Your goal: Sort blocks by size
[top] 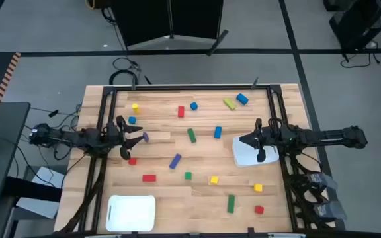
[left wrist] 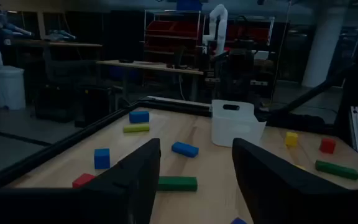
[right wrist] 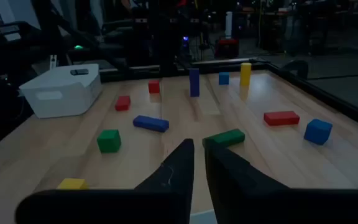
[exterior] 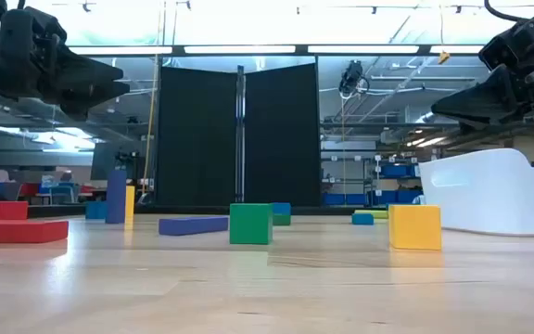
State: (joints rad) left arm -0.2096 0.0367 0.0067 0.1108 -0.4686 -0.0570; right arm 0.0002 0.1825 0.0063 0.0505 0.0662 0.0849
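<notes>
Hovering above the left side of the wooden table [top: 197,198]: left gripper [top: 135,140], fingers spread apart, holding nothing, a small purple block [top: 145,137] lying just beside its tips. Showing the same wide gap in the left wrist view between the two dark fingers [left wrist: 138,180].

Hanging over the right side: right gripper [top: 242,140], fingers nearly together with only a thin slit between them, clamping nothing. Sitting partly over the white tray [top: 250,153] at the right edge. Second white tray [top: 131,213] lying at the near left corner.

Blocks scattering loose all across the table, none inside either tray as far as can be seen:
- red bar [top: 149,178] and small red cube [top: 132,160] lying near the left gripper
- blue bar [top: 175,161] lying tilted at mid-table
- green bar [top: 192,135] sitting just past it, blue piece [top: 217,132] next to that
- small green cube [top: 188,175] and yellow cube [top: 213,179] lying side by side but apart
- blue cylinder [top: 242,99] and yellow-green bar [top: 229,103] sitting close together near the far edge
- yellow piece [top: 135,106] sitting far left
- green bar [top: 231,203], small yellow cube [top: 258,188] and red cube [top: 259,209] lying near the front right

Appearing in the low view: green cube [exterior: 250,224] and yellow cube [exterior: 414,226] resting flat on the wood.
</notes>
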